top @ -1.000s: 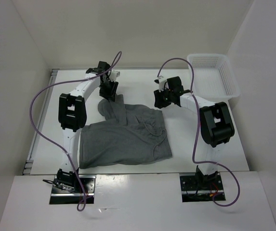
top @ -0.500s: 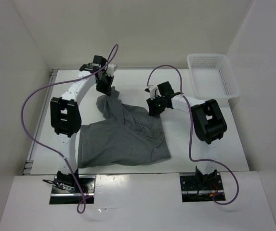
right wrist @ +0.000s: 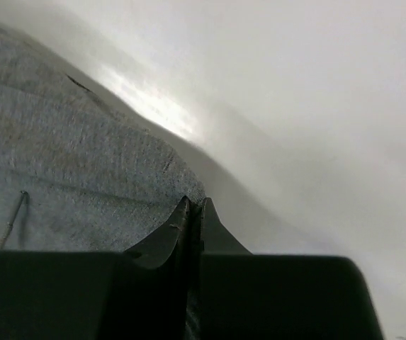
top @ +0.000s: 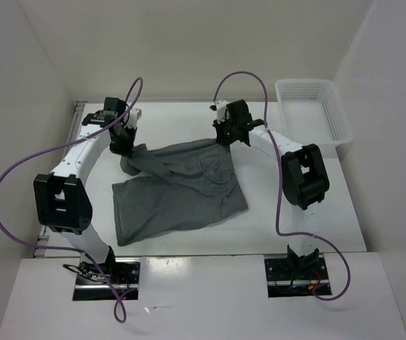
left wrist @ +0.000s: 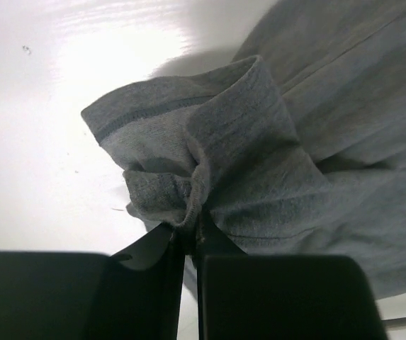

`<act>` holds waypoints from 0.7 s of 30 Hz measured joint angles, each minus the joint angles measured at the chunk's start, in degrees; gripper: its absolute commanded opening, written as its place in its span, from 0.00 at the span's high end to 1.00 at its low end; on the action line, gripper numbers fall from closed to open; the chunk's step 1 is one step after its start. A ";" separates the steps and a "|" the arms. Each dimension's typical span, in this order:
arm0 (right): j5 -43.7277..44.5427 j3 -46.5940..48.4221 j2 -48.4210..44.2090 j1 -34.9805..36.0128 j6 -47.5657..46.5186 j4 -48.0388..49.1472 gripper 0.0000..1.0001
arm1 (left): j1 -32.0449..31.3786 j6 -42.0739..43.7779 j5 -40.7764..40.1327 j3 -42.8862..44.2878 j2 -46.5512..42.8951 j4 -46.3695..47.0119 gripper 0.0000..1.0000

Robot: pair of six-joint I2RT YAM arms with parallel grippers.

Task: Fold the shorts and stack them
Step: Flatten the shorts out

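Item: shorts [top: 181, 195], grey, one pair.
Position: on the table [top: 295, 212], on the arm-base side of both pincers, with the far edge lifted and stretched between them.
Left pincer [top: 125, 145]: pressed together on a bunched corner of cloth.
Right pincer [top: 223, 137]: pressed together on the opposite far corner.
Held edge: runs pincer to pincer, so neither arm is nearer. The fold probably draws it towards the bases.
Basket [top: 314, 110]: well right of the right pincer.

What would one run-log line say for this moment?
left gripper: shut on shorts | right gripper: shut on shorts | basket: apart, far right
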 measured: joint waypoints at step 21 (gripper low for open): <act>3.58 -1.51 -0.04 -1.40 -0.48 1.07 1.00 | 1.99 0.22 -3.74 -17.11 -9.99 2.49 0.77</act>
